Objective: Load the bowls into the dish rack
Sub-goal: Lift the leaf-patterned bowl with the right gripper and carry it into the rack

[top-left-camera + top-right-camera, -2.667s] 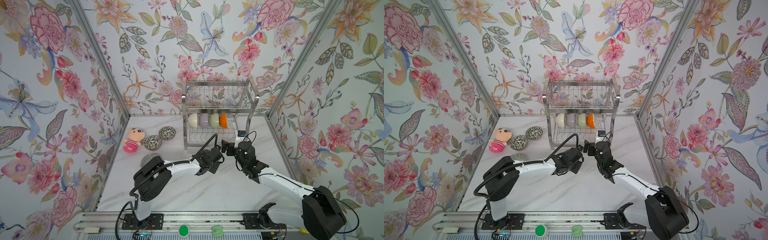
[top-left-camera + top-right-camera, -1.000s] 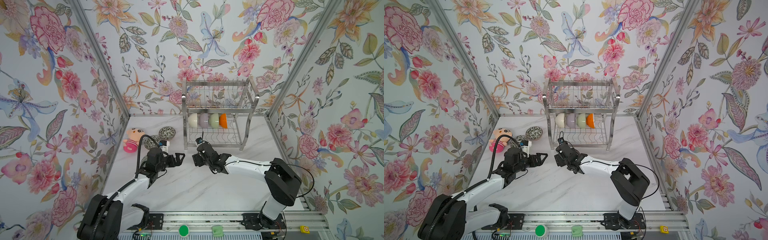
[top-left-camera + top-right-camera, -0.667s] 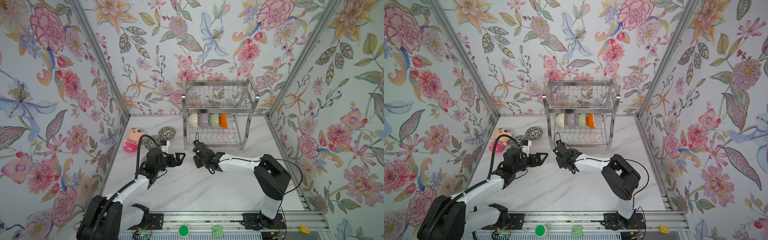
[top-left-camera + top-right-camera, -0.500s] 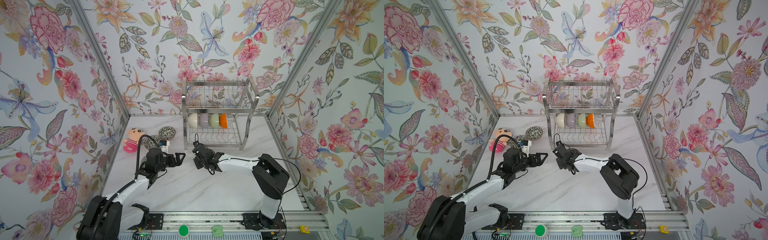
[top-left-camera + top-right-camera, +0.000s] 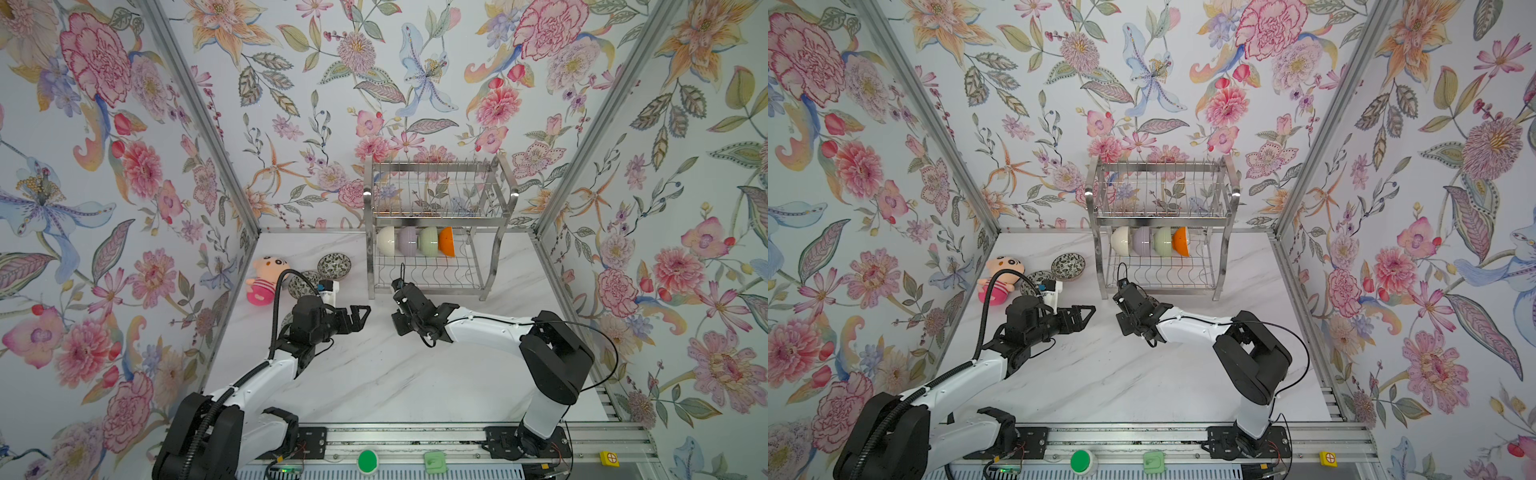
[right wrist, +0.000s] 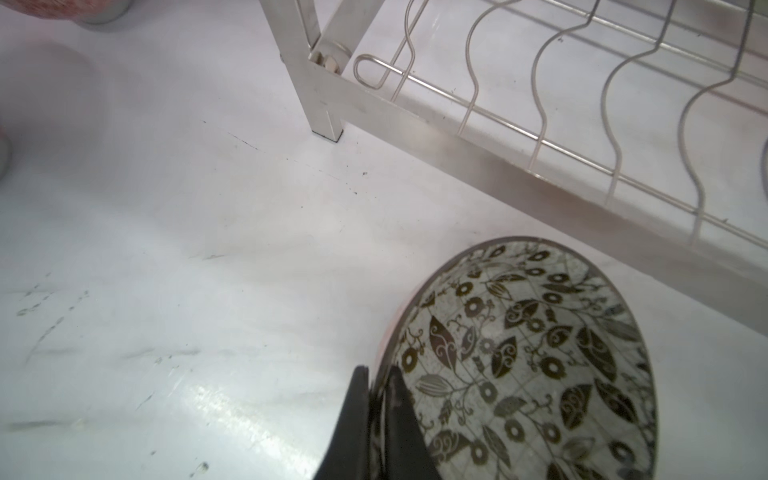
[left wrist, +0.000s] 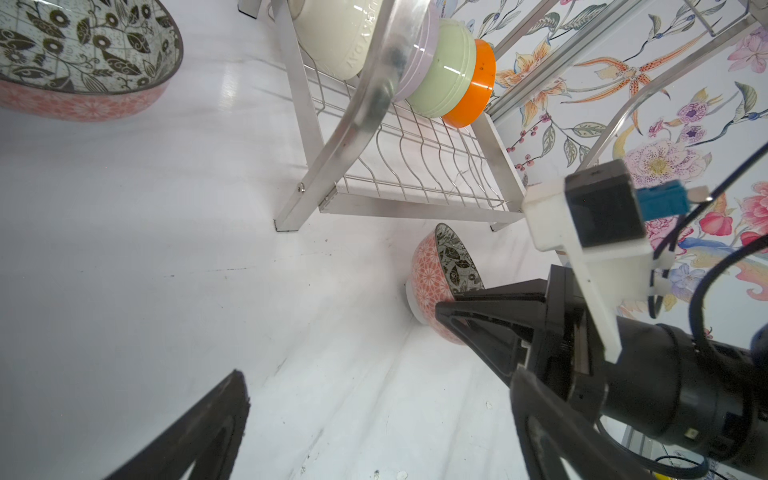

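My right gripper [image 6: 376, 374] is shut on the rim of a small leaf-patterned bowl [image 6: 519, 365], one finger inside and one outside. The left wrist view shows this pink-sided bowl [image 7: 440, 278] tilted, just in front of the dish rack [image 7: 332, 145]. In both top views the right gripper [image 5: 401, 322] [image 5: 1125, 322] hides the bowl, near the rack's front left leg. On the lower tier of the dish rack [image 5: 494, 257] stand the cream [image 5: 386, 241], lilac [image 5: 408, 241], green [image 5: 428, 242] and orange [image 5: 446, 241] bowls. My left gripper [image 5: 361, 318] [image 7: 376, 382] is open and holds nothing.
Three more patterned bowls [image 5: 333, 265] [image 5: 301, 284] sit on the table left of the rack, the nearer two partly behind my left arm. A pink plush doll [image 5: 264, 278] lies by the left wall. The rack's top tier [image 5: 432, 166] holds nothing.
My right gripper has shifted slightly left towards the rack's front left leg and closed on the patterned bowl's rim. The left arm has moved up and left and opened its jaws.
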